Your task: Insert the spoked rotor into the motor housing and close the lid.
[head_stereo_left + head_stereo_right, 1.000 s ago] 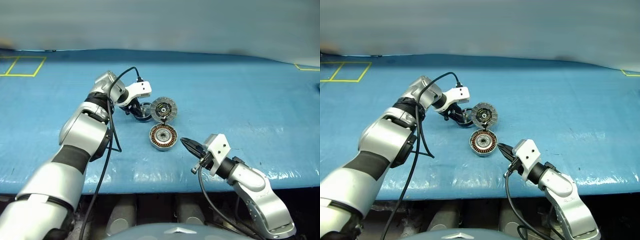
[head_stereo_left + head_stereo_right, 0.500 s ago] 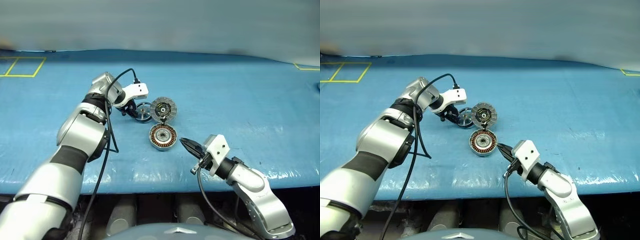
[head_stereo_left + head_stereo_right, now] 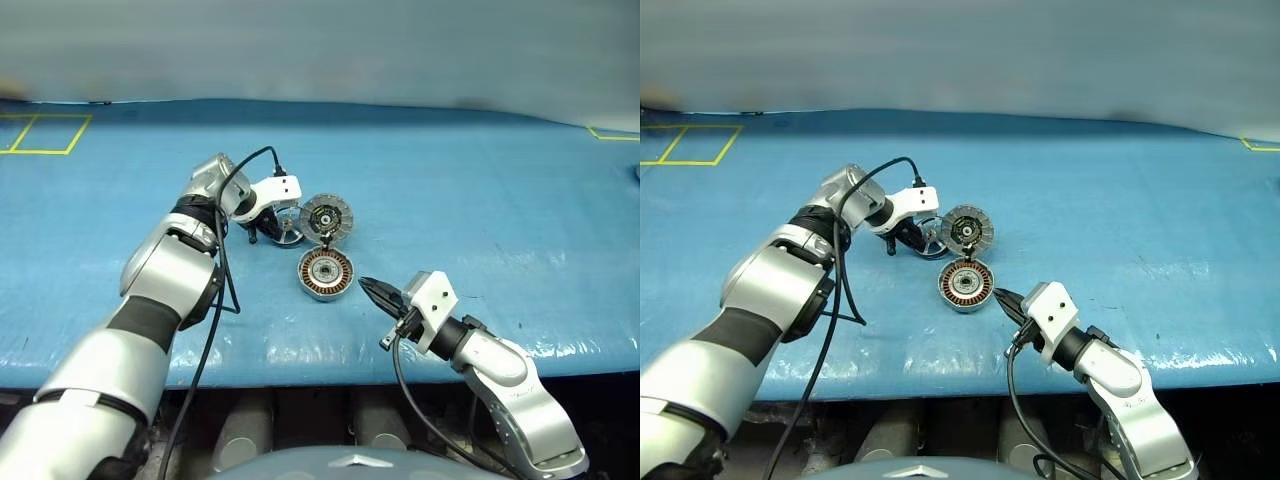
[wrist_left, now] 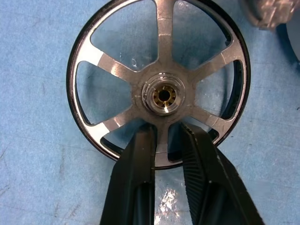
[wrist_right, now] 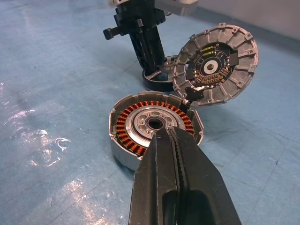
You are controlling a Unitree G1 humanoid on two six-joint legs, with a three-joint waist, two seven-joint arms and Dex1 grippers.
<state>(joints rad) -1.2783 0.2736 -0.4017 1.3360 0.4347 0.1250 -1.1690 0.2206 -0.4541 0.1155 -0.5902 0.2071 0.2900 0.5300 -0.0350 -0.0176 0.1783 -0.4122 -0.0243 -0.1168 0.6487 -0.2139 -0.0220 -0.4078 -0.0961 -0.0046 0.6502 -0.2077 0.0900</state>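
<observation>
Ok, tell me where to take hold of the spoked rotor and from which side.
Grip one silvery spoke near the hub, coming down from above. The spoked rotor lies flat on the blue mat, so its thin black rim gives little to pinch, while the gaps between spokes let a finger drop in on each side. The left gripper already straddles a spoke this way.

Left arm: silver and black, stretched forward with the elbow bent, wrist angled steeply down; left tool (image 4: 161, 136) has its two black fingers (image 4: 138, 154) narrowly parted, one to each side of a single spoke of the rotor (image 4: 159, 84), though whether they actually pinch it cannot be told. Right arm: held low and near the body, forearm reaching forward and slightly leftward, nearly level; right tool (image 3: 366, 285) has its fingers pressed together, holding nothing.
</observation>
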